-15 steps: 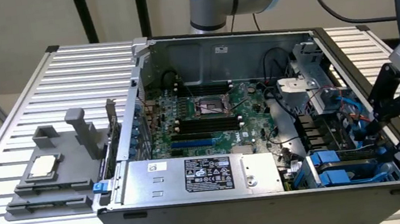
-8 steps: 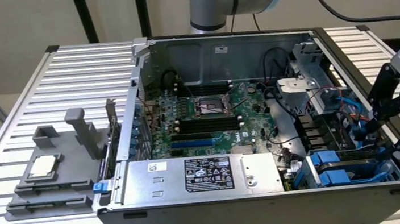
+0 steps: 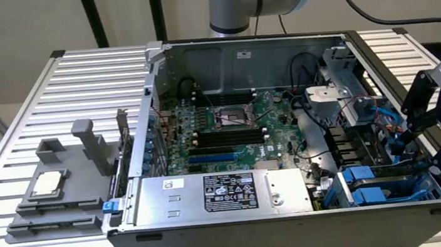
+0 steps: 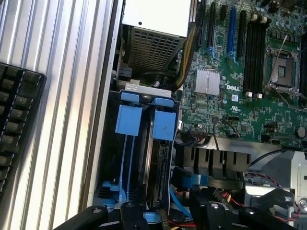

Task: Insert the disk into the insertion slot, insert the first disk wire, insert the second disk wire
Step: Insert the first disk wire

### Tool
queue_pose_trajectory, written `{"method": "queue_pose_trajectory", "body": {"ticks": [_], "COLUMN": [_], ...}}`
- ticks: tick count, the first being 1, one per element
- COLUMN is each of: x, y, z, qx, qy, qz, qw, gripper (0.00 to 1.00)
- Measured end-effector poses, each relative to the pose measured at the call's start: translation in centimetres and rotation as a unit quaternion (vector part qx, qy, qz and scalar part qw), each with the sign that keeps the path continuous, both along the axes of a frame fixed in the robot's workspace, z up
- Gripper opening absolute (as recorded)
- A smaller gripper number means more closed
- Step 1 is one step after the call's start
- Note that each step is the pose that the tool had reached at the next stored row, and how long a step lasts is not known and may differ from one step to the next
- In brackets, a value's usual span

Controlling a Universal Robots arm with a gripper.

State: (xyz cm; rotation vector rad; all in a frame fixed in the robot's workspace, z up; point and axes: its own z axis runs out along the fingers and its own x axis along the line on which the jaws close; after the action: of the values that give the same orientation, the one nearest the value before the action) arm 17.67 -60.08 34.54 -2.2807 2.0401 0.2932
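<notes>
The insertion slot (image 3: 373,185) is the grey drive cage with bright blue tabs in the case's front corner, on the exterior view's right. In the wrist view the insertion slot (image 4: 144,122) shows two blue tabs and blue rails running down its bays. A dark slab stands edge-on in the bay under one tab; I cannot tell whether it is the disk. My gripper (image 3: 422,148) hangs over the case's edge just beside the cage, open, nothing between its black fingers (image 4: 96,214). Blue and red disk wires (image 4: 178,203) lie loose by the cage's end, near the fingers.
The open computer case (image 3: 301,230) lies on a ribbed metal table (image 3: 50,106). A large silver box with a black label (image 3: 221,193) fills its front. The green motherboard (image 4: 249,81) lies beside the cage. A black keyboard (image 4: 17,124) and grey fixtures (image 3: 60,187) rest on the table.
</notes>
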Motion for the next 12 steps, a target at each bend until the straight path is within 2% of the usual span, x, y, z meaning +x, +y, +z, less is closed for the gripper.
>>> {"method": "queue_pose_trajectory", "body": {"ticks": [2, 5, 9, 12], "x": [0.0, 0.01, 0.05, 0.21], "y": [0.0, 0.0, -0.04, -0.09], "z": [-0.09, -0.23, -0.33, -0.33], "qx": [0.0049, 0.0097, 0.0143, 0.0167], "qy": [-0.0004, -0.0023, -0.0066, -0.0088], "qz": [0.007, 0.016, 0.025, 0.031], "qw": [1.0, 0.9998, 0.9996, 0.9993], "gripper": [0.49, 0.49, 0.49, 0.49]}}
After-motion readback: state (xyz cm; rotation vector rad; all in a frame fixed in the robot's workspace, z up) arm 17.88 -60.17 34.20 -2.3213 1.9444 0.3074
